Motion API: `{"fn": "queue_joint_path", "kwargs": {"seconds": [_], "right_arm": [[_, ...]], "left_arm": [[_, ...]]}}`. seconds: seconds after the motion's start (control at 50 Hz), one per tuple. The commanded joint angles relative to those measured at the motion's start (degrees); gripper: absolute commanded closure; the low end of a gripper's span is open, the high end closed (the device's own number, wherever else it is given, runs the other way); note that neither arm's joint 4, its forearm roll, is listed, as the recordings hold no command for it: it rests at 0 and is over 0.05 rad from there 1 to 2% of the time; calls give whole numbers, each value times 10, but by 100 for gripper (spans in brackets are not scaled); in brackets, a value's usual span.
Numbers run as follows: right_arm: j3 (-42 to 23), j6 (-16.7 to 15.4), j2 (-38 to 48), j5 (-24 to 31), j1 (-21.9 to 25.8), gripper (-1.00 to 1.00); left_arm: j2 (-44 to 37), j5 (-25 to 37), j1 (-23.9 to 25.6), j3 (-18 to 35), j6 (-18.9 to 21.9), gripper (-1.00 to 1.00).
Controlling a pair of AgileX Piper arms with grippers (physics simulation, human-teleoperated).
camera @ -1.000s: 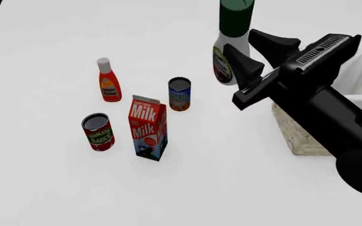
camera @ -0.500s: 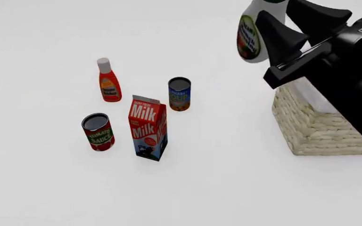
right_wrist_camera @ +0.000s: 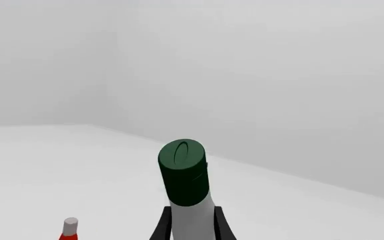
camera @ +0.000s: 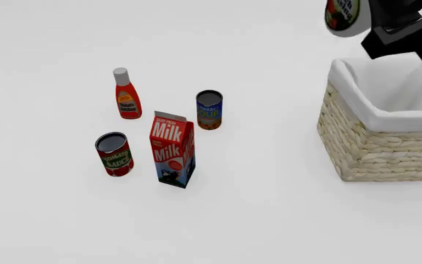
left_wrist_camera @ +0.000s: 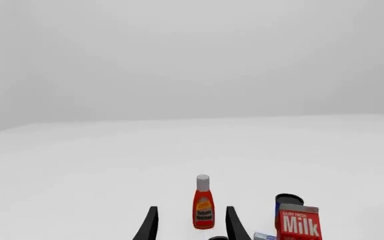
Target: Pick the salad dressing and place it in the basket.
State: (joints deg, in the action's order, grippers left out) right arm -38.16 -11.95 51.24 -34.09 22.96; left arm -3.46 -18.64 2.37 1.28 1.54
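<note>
The salad dressing (camera: 342, 16), a white bottle with a green-and-red label, hangs at the top right of the front view, above the far left corner of the basket (camera: 376, 151). My right gripper (camera: 400, 26) is shut on it, and much of the gripper runs out of frame. In the right wrist view the dark green cap (right_wrist_camera: 184, 172) stands up between the two black fingers (right_wrist_camera: 162, 227). The wicker basket with its white lining stands at the right of the table. My left gripper (left_wrist_camera: 192, 210) is open and holds nothing, low at the front view's left edge.
On the table's left half stand a red ketchup bottle (camera: 127, 94), a tomato sauce can (camera: 114, 154), a milk carton (camera: 171, 149) and a blue-and-yellow can (camera: 209, 110). The left wrist view looks toward the ketchup bottle (left_wrist_camera: 203, 205) and the milk carton (left_wrist_camera: 300, 225).
My right gripper has carried the salad dressing up and to the right, from beside the basket to above its far left corner. The left arm has come far down the left edge.
</note>
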Motion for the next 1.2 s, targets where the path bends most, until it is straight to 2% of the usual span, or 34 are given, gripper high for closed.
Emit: {"fn": "queue_joint_path", "kwargs": {"seconds": [0.02,0.48,0.62,0.78,0.98,1.2], "right_arm": [[-26,18,-9,12,-54,100],[-35,32,6,30,-180,100],[-38,34,29,36,-235,100],[-32,39,59,25,-274,100],[-27,46,78,33,-314,100],[-23,52,96,22,-330,100]], "left_arm": [[30,31,-19,-13,-10,-100],[30,28,-30,-13,-19,-100],[28,26,-27,-13,-20,-100],[10,6,-23,-13,-21,-100],[4,1,-23,-13,-24,-100],[4,2,-22,-13,-22,-100]]}}
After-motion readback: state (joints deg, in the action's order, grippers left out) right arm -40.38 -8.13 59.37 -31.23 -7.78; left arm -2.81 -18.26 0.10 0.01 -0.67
